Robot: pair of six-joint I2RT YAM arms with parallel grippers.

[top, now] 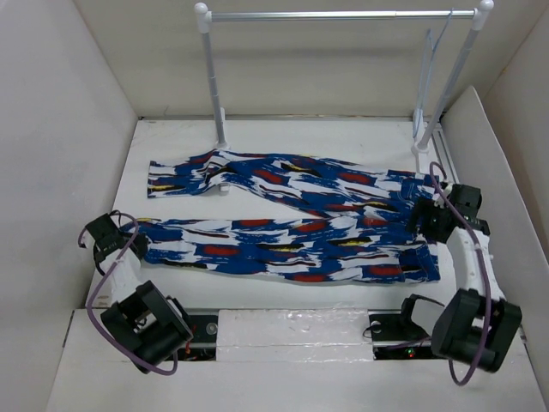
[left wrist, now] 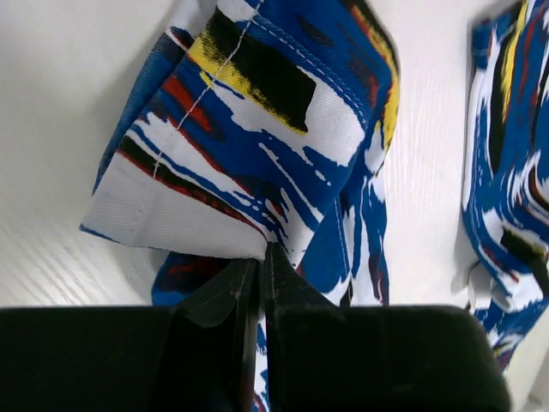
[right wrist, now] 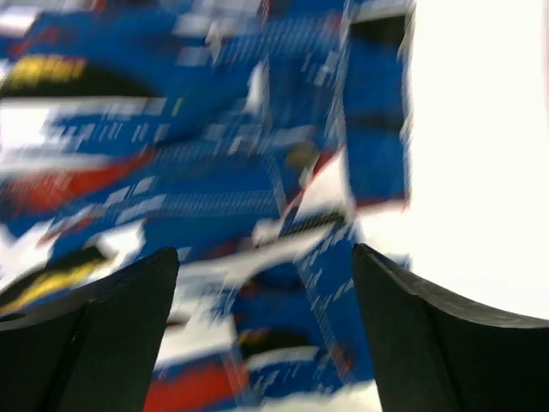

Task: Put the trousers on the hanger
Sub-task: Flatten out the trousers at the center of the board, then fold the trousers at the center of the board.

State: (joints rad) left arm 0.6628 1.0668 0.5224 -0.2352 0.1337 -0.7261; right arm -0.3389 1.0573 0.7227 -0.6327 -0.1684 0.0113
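One cuff (left wrist: 184, 215) (trousers (top: 292, 215)) in left tool (left wrist: 260, 257)

trousers (top: 292, 215) flat on table (top: 300, 137), hanger (top: 426, 69) on rail (top: 343, 15) behind, rt.

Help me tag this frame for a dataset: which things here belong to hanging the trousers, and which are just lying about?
Part of the job:
- trousers, spread flat on the table
- wire hanger, hanging on the rail
- left gripper, fingers shut on a leg cuff
- right gripper, fingers open over the waist end

Just there:
- rail rack
- table
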